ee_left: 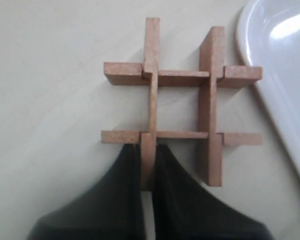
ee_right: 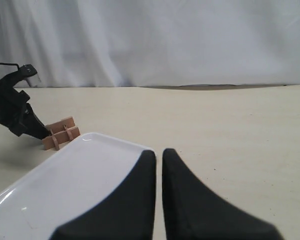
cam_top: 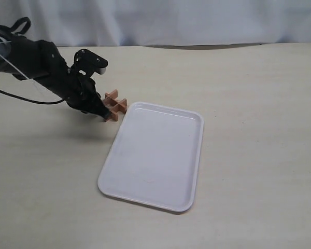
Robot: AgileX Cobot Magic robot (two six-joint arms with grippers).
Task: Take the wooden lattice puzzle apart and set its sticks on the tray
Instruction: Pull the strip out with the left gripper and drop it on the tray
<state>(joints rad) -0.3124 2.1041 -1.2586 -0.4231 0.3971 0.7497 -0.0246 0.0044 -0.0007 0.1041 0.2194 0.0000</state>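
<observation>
Right fingers (ee_right: pixel 140 180) almost together, gripping nothing. White tray (cam_top: pixel 145 181) flat on bench (cam_top: pixel 249 104). Wooden lattice puzzle (cam_top: pixel 115 105) assembled, on the bench just beside the tray's far left corner. Left fingers (ee_left: pixel 126 175) clamped on the end of one stick (ee_left: pixel 152 100).

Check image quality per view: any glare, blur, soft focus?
Left wrist view: glare on the tray, left gripper blurred, wooden lattice puzzle sharp. Right wrist view: right gripper soft in the foreground. Exterior view: even light, soft shadow under the left arm on the table.
</observation>
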